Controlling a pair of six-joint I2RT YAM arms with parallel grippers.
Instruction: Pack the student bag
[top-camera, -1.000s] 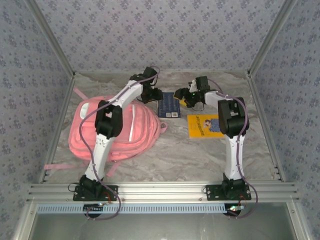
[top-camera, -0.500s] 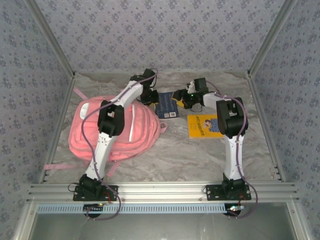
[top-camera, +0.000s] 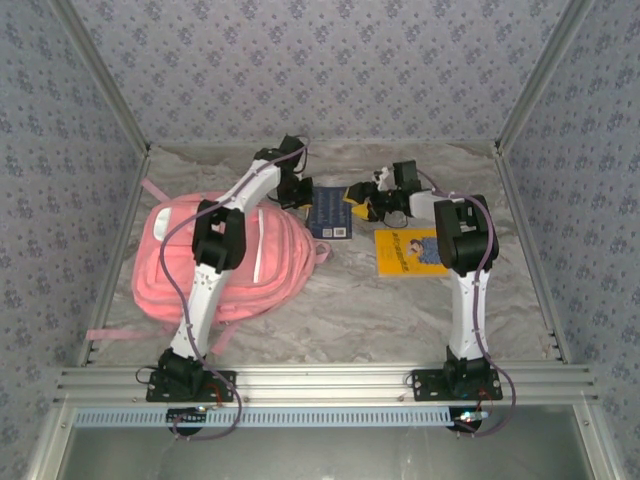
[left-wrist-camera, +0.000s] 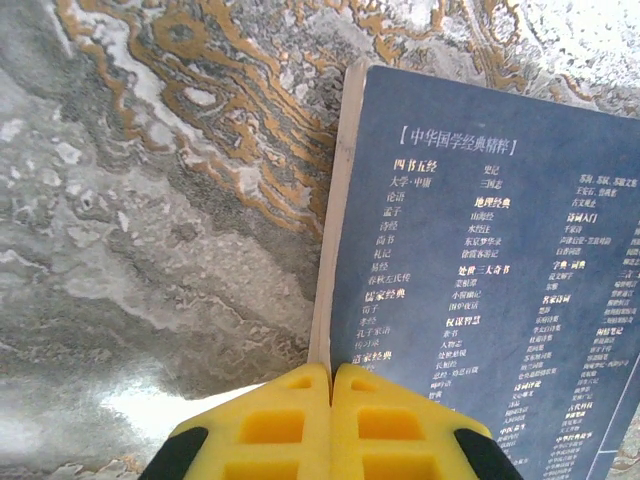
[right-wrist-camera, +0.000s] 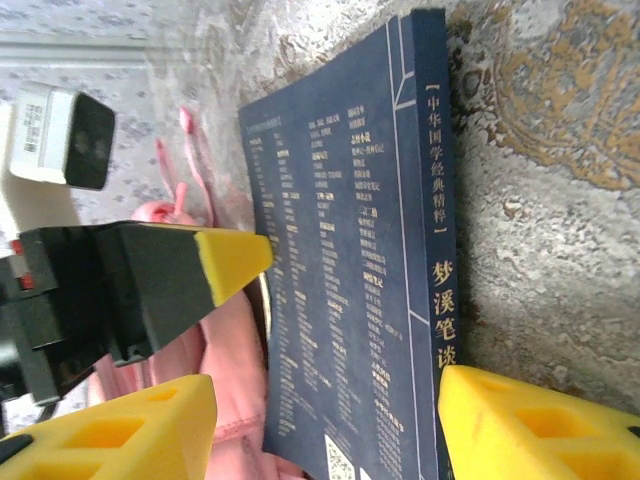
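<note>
Student bag (top-camera: 165, 270) lies flat at the counter's (top-camera: 400, 310) left. Just right of it, the left tool (left-wrist-camera: 330, 400), pinched shut and empty, sits at the blue book's (top-camera: 331, 211) bag-side edge. The right tool (right-wrist-camera: 335, 425) gapes wide astride that book, so the bag is leftward!

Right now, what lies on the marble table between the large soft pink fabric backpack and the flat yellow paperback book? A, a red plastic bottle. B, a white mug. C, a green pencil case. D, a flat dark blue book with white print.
D: the top view shows a dark blue book lying flat on the marble table between the pink fabric backpack and the yellow book.
</note>
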